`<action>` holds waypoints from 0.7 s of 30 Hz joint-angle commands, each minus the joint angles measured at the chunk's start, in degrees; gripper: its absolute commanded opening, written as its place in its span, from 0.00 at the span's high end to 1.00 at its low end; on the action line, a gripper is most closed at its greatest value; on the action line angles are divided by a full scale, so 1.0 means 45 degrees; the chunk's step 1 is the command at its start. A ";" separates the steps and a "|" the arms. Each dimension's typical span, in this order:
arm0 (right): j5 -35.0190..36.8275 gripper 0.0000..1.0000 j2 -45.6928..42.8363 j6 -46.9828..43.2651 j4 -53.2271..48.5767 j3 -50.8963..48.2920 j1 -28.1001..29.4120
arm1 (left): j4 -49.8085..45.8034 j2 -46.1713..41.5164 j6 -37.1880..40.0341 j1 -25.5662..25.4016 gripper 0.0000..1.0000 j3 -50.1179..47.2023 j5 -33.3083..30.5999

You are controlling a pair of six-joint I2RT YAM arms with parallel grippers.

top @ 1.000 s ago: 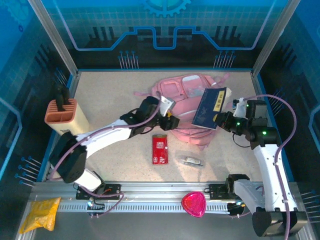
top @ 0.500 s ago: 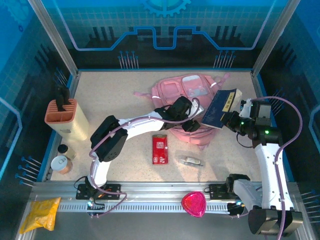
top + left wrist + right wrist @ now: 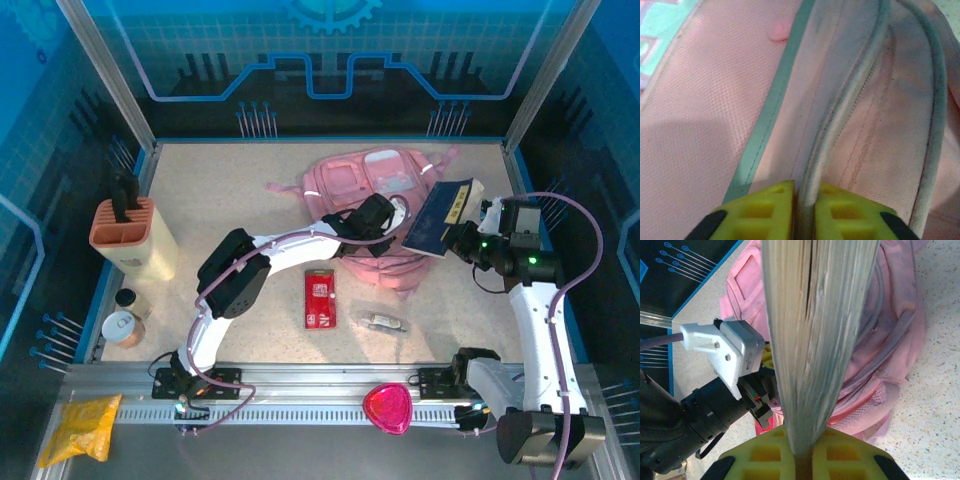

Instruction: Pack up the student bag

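Half a second back the left hand [image 3: 806, 202] hung with its fingers apart over the middle of the large soft pink fabric backpack [image 3: 345, 185]. Now it sits a little farther toward 3 o'clock, on the backpack's middle, and its yellow fingers [image 3: 771, 207] are pinched shut on a raised seam of the pink fabric. The left elbow has swung slightly toward 3 o'clock. The right hand [image 3: 800, 450] and its thick dark blue book with a yellow label [image 3: 440, 215] have barely moved.

The backpack lies flat on the speckled beige surface [image 3: 230, 190], in its far half, toward 12 o'clock from the centre. The left arm rises from its base, bends at the elbow and stretches out toward 2 o'clock, ending on the backpack. The right arm stands up from its base and bends toward 9 o'clock. Its hand is clamped on the book's bottom edge, and the book stands tilted over the backpack's 3 o'clock side.

From above, the left wrist covers the seam it grips. The left wrist view is close and soft, and whether the seam is a zip I cannot tell. The small clear packet [image 3: 385, 322] at 6 o'clock of the backpack is too small to make out.
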 commanded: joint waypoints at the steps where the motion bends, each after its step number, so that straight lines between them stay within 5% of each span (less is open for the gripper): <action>1: -0.0389 0.92 -0.0102 0.0203 0.0338 0.0053 -0.0197 | -0.0386 0.0016 -0.0475 0.0315 0.93 0.0566 -0.1700; 5: -0.0409 0.93 -0.0138 0.0155 0.0168 0.0236 -0.0142 | 0.0030 -0.0844 -0.0808 0.0662 1.00 0.0217 -0.1717; 21: -0.0118 0.93 -0.0292 -0.0143 0.0072 0.0170 0.0374 | 0.0032 -0.2832 -0.3527 0.2974 1.00 0.0977 -0.1167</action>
